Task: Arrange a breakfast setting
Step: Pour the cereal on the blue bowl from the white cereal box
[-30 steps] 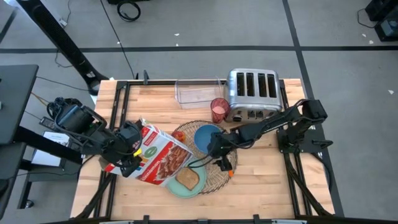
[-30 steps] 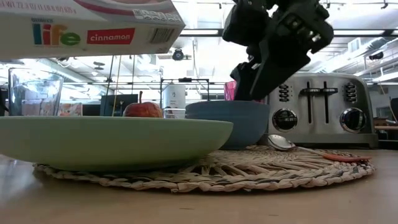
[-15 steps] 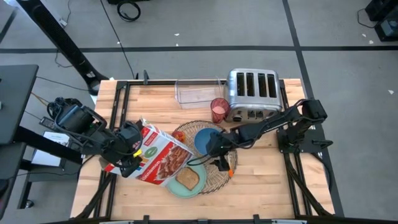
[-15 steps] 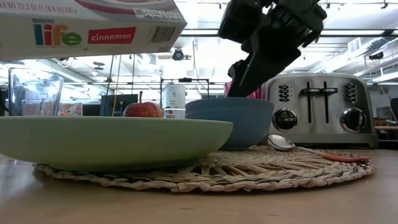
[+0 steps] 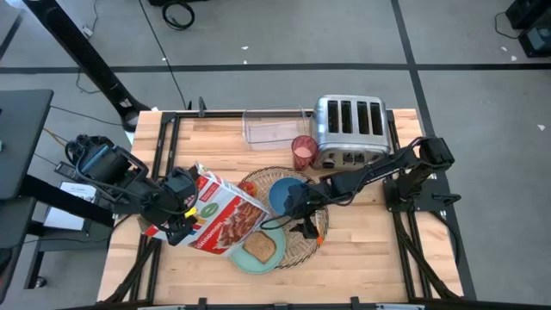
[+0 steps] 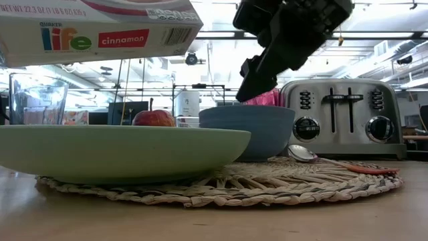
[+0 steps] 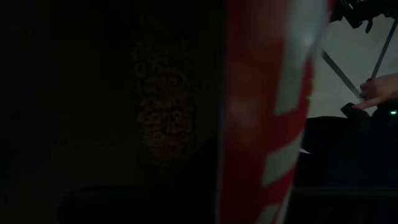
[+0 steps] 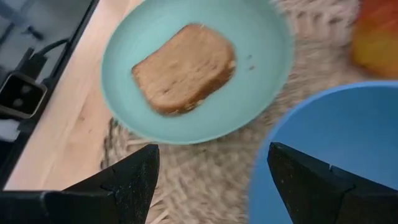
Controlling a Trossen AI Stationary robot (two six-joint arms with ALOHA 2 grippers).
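High view: right fingers spread wide by blue bowl, left fingers apparently clamping cereal box.

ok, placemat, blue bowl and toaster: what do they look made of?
Placemat: woven wicker or straw, matte; braided strands show along its edge. Blue bowl: smooth and opaque, probably plastic or glazed ceramic; I cannot tell which. Toaster: brushed metal body with chrome knobs that reflect light, and dark slot levers.

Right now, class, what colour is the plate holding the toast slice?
Mint green. The plate under the toast slice shows best in the right wrist view.
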